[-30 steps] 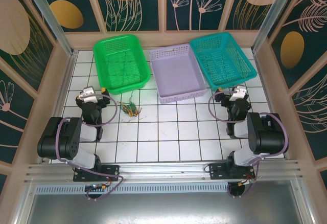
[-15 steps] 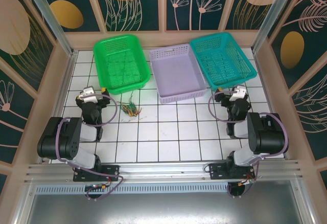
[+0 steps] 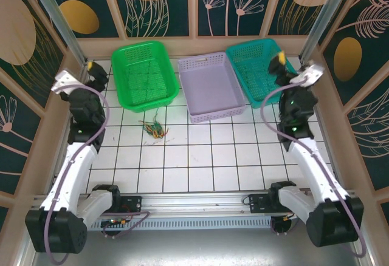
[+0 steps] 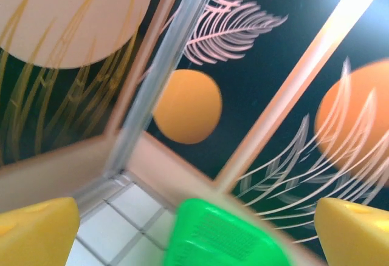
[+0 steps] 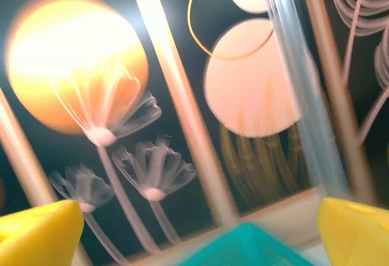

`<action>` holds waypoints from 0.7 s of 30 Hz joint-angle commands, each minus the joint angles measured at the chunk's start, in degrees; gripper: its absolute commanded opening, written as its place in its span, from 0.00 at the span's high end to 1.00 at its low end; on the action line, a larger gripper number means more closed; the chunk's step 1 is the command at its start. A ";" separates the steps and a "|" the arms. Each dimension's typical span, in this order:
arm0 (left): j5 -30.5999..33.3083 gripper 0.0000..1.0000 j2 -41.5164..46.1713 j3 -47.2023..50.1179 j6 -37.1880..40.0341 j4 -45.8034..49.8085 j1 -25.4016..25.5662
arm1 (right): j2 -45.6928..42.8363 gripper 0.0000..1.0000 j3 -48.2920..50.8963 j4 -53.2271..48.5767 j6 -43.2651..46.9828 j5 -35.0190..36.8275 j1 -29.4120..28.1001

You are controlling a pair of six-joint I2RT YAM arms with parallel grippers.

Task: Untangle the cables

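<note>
- Cables [image 3: 155,129] lie bunched on our worktop [image 3: 206,163], left of its centre, near the green basket [image 3: 138,45].
- We see left gripper [image 4: 194,235] and right gripper [image 5: 197,235] both spread wide, grasping nothing.

Glossy plastic green basket [image 3: 144,75], matt tiled table [image 3: 200,156], metal rail [image 3: 194,204]

The left arm [image 3: 76,160] and right arm [image 3: 310,156] are slim white links joined by rounded black housings, with a lilac-grey cable [image 3: 102,117] looping along each. Black base brackets [image 3: 124,204] bolt to the silver rail [image 3: 194,200]. The left tool [image 3: 92,68] and right tool [image 3: 281,58] carry blunt yellow fingertips [image 4: 36,229].
</note>
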State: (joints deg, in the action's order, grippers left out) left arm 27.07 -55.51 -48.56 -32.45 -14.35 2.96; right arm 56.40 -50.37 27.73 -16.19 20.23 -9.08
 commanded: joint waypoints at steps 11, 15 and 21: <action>-26.40 0.27 -4.68 6.35 -45.43 40.50 15.38 | 7.51 0.24 -5.84 -48.03 -20.84 -13.26 -23.99; -29.05 0.29 -6.75 12.32 -48.13 33.66 17.57 | 12.87 0.22 -2.93 -45.62 -21.53 -22.91 -29.41; -29.63 0.27 -15.38 13.31 -46.67 21.27 17.53 | 17.31 0.20 -3.04 -42.46 -19.96 -27.94 -31.83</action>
State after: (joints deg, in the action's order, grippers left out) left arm -1.08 -68.16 -35.27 -77.87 15.31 20.38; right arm 73.25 -53.30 -16.86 -37.54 -3.01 -40.62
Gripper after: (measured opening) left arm 0.722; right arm 0.795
